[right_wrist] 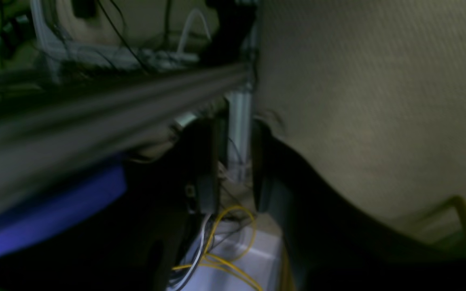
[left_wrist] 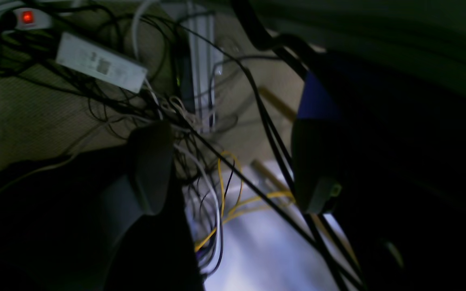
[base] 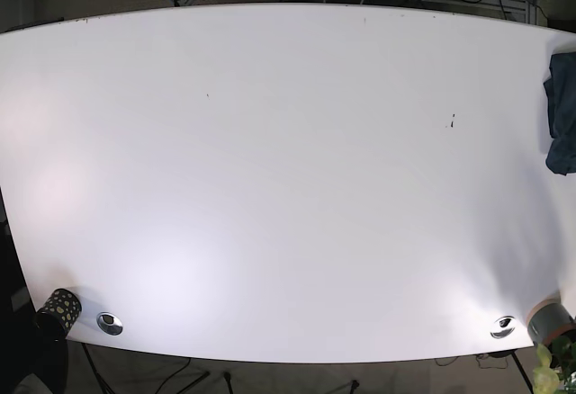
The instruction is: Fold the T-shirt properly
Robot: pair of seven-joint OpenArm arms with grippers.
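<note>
Both arms sit off the desk, left jaws spread wide, right jaws mostly shut, hanging right over the tangled cables, so I'd guess snagging a wire is the first risk. The dark blue T-shirt sits bunched at the desk's far right edge, half out of frame, so a reach could shove it off.

The white table fills the base view. A dark blue T-shirt lies bunched at its right edge, partly cut off by the frame. Two round metal fittings sit near the front corners.
</note>
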